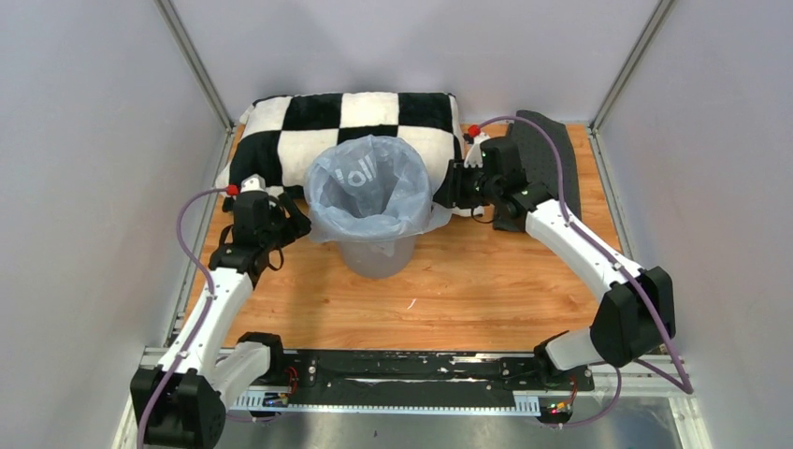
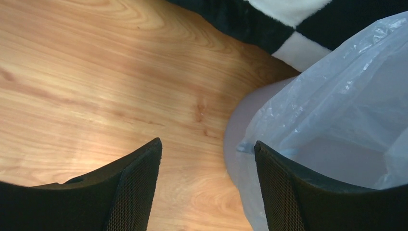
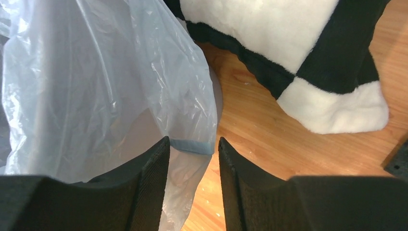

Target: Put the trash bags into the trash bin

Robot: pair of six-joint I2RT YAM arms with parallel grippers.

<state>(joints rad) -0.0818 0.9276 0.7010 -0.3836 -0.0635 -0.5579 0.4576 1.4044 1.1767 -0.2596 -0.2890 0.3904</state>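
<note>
The grey trash bin point(image 1: 379, 254) stands mid-table. The pale blue-grey trash bag point(image 1: 369, 187) lines it, its mouth open and its edges draped over the rim, white lettering showing inside. My left gripper point(image 1: 297, 221) is open beside the bin's left side; in the left wrist view the bag point(image 2: 346, 96) and the bin wall point(image 2: 240, 125) lie by the right finger, with bare wood between the fingers. My right gripper point(image 1: 447, 192) is open at the bin's right side; in the right wrist view the bag's hem point(image 3: 192, 146) hangs loose between its jaws.
A black-and-white checkered pillow point(image 1: 309, 126) lies right behind the bin and shows in both wrist views point(image 3: 298, 43). A dark grey mat point(image 1: 552, 159) lies at the back right under the right arm. Grey walls enclose the wooden table point(image 1: 468, 290).
</note>
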